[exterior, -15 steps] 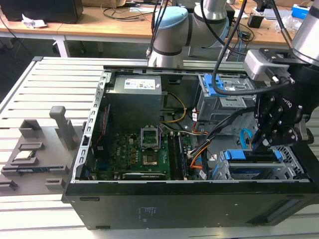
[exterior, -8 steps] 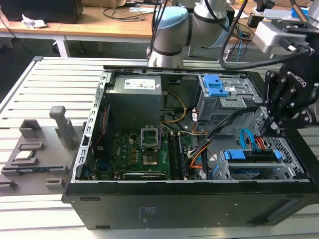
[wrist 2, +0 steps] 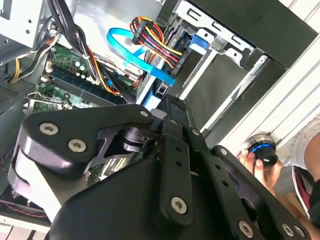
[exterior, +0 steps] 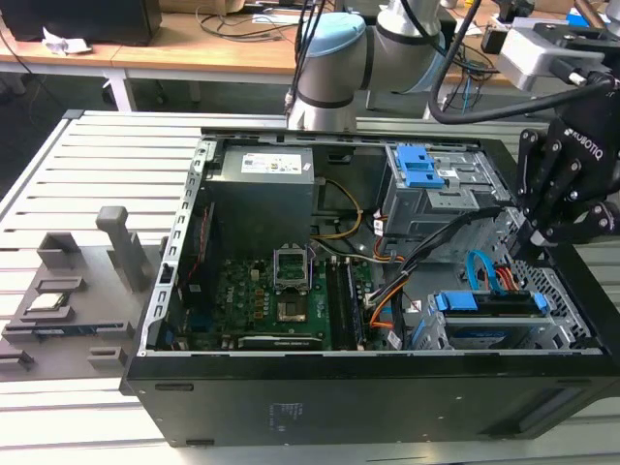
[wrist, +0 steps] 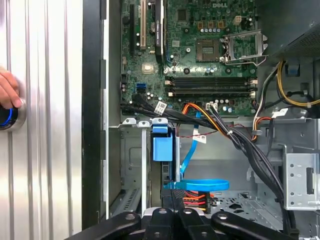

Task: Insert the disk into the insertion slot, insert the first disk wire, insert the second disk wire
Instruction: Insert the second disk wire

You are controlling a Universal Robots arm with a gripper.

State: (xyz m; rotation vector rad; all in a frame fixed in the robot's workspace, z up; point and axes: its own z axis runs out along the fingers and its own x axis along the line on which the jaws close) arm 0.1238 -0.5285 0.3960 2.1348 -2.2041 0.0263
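The disk [exterior: 489,312], in its bright blue carrier [wrist: 162,147], lies inside the insertion slot [exterior: 554,335], the low grey cage at the case's corner on the exterior view's right. The second disk wire [exterior: 477,269] [wrist 2: 122,45] [wrist: 200,185], a light blue ribbon, loops up from the disk's end. Beside it, the first disk wire [wrist 2: 155,37] [wrist: 195,201], a red and orange bundle, runs to the same end. My gripper [exterior: 531,242] [wrist 2: 167,100] [wrist: 174,192] hangs just above those plugs. Its fingers are pressed together with nothing visibly between them.
A taller grey cage with a blue latch [exterior: 426,179] stands behind the slot. Thick black cables [wrist: 240,140] cross toward the motherboard [exterior: 271,291]. The power supply [exterior: 262,184] fills the case's far corner. A person's hand [wrist: 7,90] rests on a round button [wrist 2: 262,150] outside the case wall.
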